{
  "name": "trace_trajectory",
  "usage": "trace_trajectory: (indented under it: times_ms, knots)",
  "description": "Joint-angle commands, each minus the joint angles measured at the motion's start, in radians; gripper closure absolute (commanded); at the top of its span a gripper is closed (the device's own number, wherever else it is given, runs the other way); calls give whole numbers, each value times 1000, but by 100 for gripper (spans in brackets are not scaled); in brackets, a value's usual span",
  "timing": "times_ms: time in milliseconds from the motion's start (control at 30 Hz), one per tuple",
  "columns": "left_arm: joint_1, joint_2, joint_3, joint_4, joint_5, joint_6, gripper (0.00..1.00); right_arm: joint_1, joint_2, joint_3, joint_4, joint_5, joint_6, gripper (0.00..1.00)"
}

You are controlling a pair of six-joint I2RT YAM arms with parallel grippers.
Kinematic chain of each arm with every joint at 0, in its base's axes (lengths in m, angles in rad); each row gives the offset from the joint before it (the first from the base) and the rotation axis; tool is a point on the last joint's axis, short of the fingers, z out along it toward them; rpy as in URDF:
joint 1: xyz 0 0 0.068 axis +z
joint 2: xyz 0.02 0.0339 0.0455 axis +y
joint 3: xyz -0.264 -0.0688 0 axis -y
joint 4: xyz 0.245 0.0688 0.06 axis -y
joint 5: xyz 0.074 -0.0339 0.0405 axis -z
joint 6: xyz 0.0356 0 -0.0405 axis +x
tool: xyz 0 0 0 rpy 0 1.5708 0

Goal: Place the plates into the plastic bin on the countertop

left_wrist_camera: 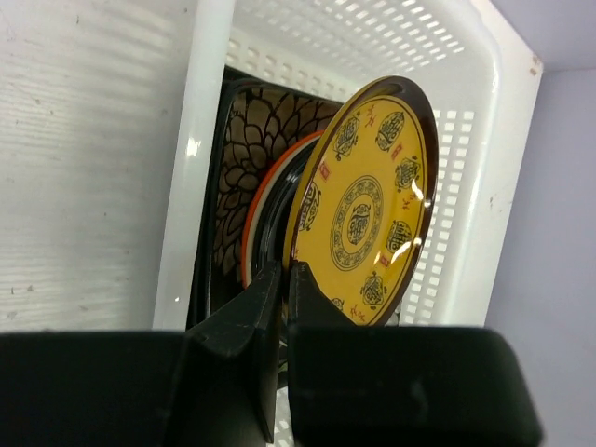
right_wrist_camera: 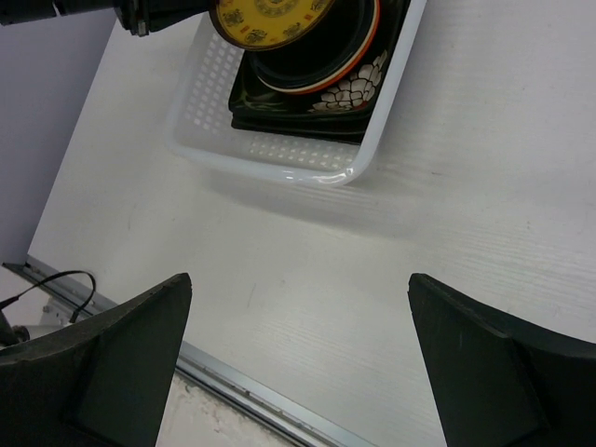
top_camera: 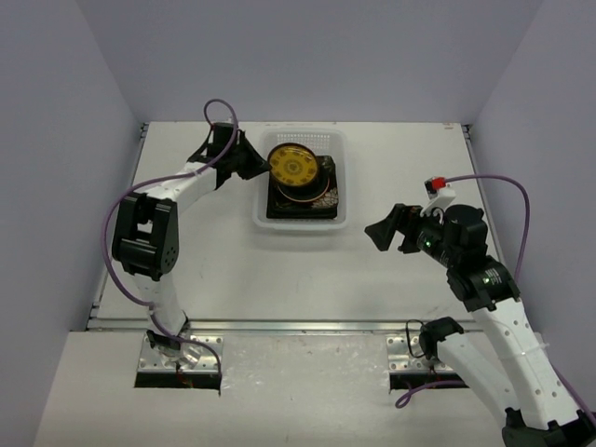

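Left tool (left_wrist_camera: 282, 284), nearest the lens, is clamping narrowly on the rim of the yellow patterned plate (left_wrist_camera: 368, 200), holding it tilted on edge over the stacked plates (left_wrist_camera: 233, 168) lying in the plastic bin (left_wrist_camera: 200, 112) by the surface's (top_camera: 233, 270) far edge. The bin's left wall is standing just beside it. Right tool (top_camera: 386, 231) is hovering wide and empty toward the right edge.

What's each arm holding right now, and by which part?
The left pincer is clamped on the rim of the yellow patterned plate, tilted over the plastic bin. The right pincer is open, holding nothing.
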Motion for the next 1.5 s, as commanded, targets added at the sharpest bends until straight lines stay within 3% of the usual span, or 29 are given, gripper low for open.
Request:
trace_trajectory:
  times_ms: [0, 133, 367, 400, 433, 600, 667, 800, 1133, 1267, 1467]
  knots:
    - [-26, -27, 54, 11, 17, 46, 92, -3, -8, 15, 5, 26, -23, 1]
    - [-44, -27, 87, -35, 24, 80, 65, -3, 6, 27, 6, 0, -23, 1]
    - [-88, -69, 151, -157, -49, 155, 52, -3, 28, 32, 8, 18, -33, 1]
    - [-93, -86, 153, -176, -100, 177, 34, -3, 37, 36, 4, 30, -42, 1]
    - [-97, -111, 152, -202, -140, 197, 0, -2, 48, 43, -7, 48, -55, 1]
    - [-102, -320, 53, -295, -389, 313, 0, -3, 100, 97, -106, 233, -184, 1]
    - [-102, -436, -19, -325, -488, 366, 0, -3, 126, 120, -158, 370, -205, 1]
    - [-93, -637, -178, -368, -662, 433, 0, -3, 121, 138, -211, 505, -203, 1]
    - [-79, -1113, -472, -394, -709, 522, 0, -2, -36, 77, -216, 564, -268, 1]
    - [-79, -1211, -601, -339, -770, 535, 0, -2, -83, 41, -196, 528, -277, 1]
    - [-79, -1379, -729, -245, -685, 541, 0, -2, -115, -24, -148, 530, -287, 1]
